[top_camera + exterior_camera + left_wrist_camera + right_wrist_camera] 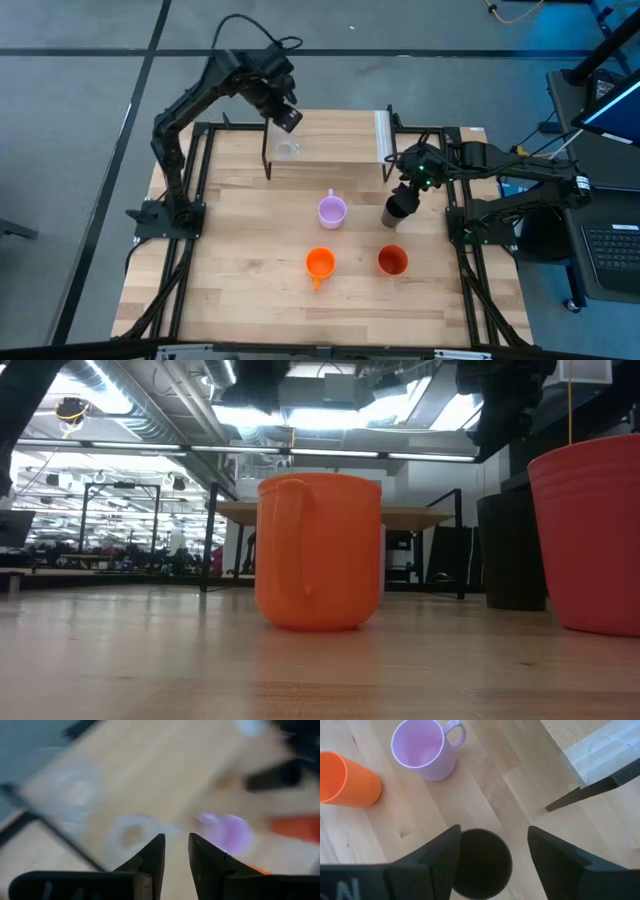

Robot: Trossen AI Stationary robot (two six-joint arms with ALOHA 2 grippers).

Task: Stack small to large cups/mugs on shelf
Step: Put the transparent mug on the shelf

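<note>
A clear glass (287, 150) stands on the light-wood shelf (330, 140), near its left end. My left gripper (285, 115) hovers just above that glass, its fingers (155, 855) narrowly open on nothing; the glass shows blurred past them (130, 832). My right gripper (492, 845) is open, one finger on either side of the black cup (482, 862) and above its rim. The black cup (397, 210) stands on the table in front of the shelf's white-strip end. On the table also stand the lilac mug (332, 211), the orange handled mug (319, 263) and the orange-red cup (392, 261).
The shelf's black wire legs (590, 790) come down close to the black cup. The white strip (383, 135) marks the shelf's right end. In the low view the orange handled mug (318, 550) and the orange-red cup (590, 530) stand nearest. Bare wood lies along the table's left side (230, 260).
</note>
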